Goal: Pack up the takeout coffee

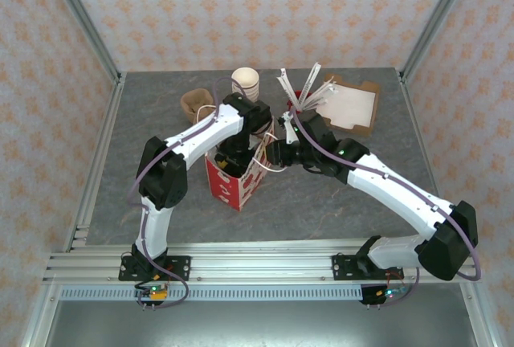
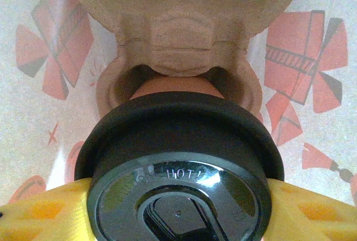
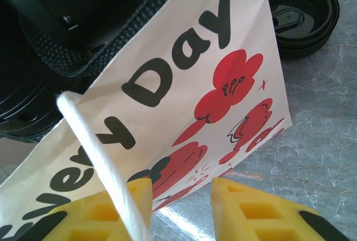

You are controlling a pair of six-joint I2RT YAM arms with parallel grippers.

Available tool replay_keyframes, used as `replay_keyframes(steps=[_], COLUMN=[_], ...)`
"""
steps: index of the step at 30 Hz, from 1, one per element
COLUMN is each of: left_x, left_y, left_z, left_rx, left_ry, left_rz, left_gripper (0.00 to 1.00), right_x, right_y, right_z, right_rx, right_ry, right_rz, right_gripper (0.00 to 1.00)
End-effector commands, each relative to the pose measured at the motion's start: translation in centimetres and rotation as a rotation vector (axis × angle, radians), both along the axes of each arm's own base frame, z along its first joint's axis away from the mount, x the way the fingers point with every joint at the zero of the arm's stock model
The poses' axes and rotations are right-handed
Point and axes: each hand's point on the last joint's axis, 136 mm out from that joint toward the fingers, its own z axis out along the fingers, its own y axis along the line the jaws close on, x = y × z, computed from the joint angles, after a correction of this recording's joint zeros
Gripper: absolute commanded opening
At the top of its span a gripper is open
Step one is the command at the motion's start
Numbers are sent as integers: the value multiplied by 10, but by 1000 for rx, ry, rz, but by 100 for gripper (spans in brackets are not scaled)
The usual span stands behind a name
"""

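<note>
The takeout coffee (image 2: 178,157), a tan cup under a black lid marked "HOT!", hangs inside the red-and-white bag (image 1: 230,188). My left gripper (image 2: 178,202) is shut on it, a yellow finger pressing each side of the lid. Below the cup a brown pulp carrier (image 2: 178,29) lies against the bag's printed inner wall (image 2: 304,57). From above, the left gripper (image 1: 238,154) reaches down into the bag's mouth. My right gripper (image 1: 277,152) is at the bag's right side. Its jaws (image 3: 181,191) stand open before the bag's outer wall (image 3: 184,68), and the white handle cord (image 3: 100,157) crosses its left finger.
A stack of cream cups (image 1: 246,82) and a pulp tray (image 1: 193,104) stand at the back. A cardboard box (image 1: 353,106) and white paper sticks (image 1: 301,90) lie at the back right. Loose black lids (image 3: 304,15) sit just behind the bag. Metal frame posts border the table.
</note>
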Motion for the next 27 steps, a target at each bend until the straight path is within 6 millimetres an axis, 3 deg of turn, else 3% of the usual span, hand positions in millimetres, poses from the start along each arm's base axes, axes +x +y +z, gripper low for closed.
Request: replay_keyframes(steps=[1,13,27], left_x=[21,9,4], left_y=[-1,0,0], left_z=[-19,16,43], left_rx=[13,-58,-98], left_ry=[-57,-110,-155], left_rz=[-3,5,4], left_gripper=[32,57,77], right_x=[-1,6,8], right_y=[-2,-10,-8], right_z=[0,12,17], right_rx=[-8,-52,-55], right_ry=[-6,-47,-52], right_rz=[-10,-39,-37], right_gripper=[34,45,46])
